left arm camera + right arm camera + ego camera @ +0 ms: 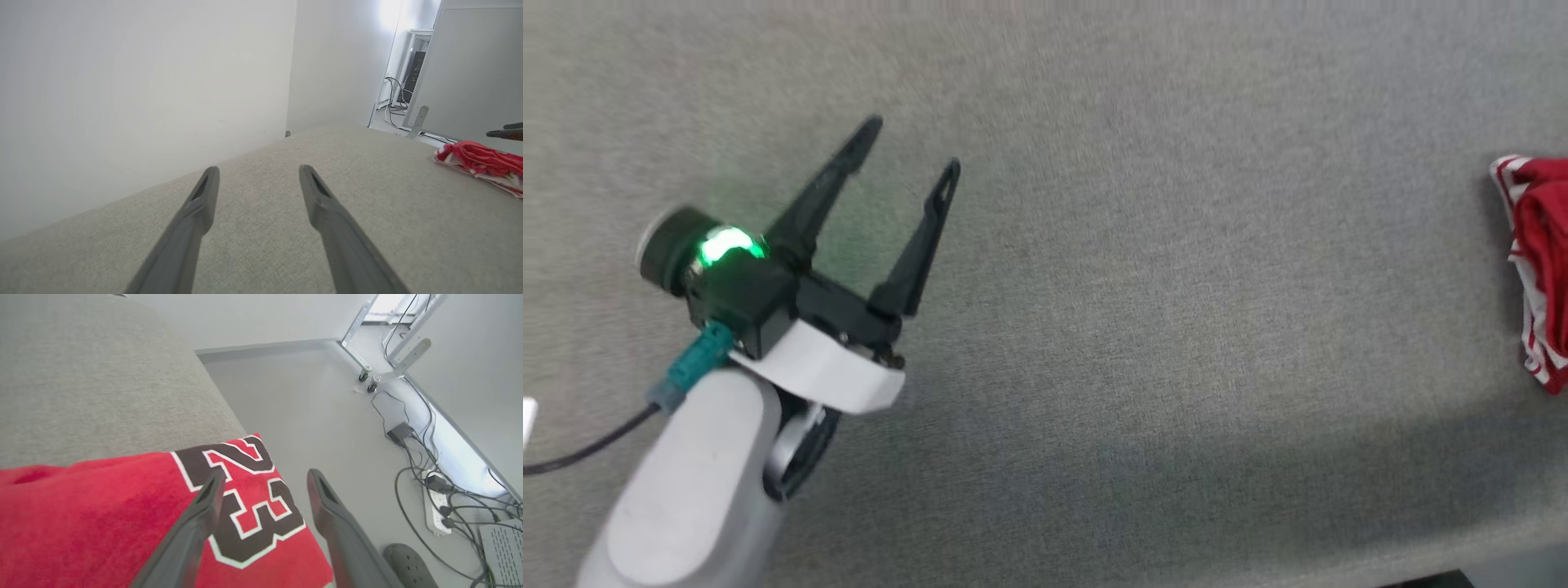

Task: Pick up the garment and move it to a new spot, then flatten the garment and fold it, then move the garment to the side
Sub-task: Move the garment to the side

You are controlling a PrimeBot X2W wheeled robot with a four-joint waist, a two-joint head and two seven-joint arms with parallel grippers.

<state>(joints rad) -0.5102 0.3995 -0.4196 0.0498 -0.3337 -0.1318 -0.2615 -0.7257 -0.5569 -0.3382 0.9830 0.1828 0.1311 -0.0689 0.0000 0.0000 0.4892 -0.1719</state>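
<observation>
Shirt (102, 514) sits at table (81, 375) edge under the right gripper (265, 473), spread wide and empty like the left gripper (913, 145); best raise it straight, snagging nothing.

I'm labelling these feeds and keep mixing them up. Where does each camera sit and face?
Head view: on the head, looking down at the grey surface; open left gripper and pale forearm show.
Left wrist view: on the left wrist, looking along its fingers across the surface toward a white wall.
Right wrist view: on the right wrist, looking past the open right gripper at the garment's "23" and floor.
Shared: all three show the garment.
</observation>
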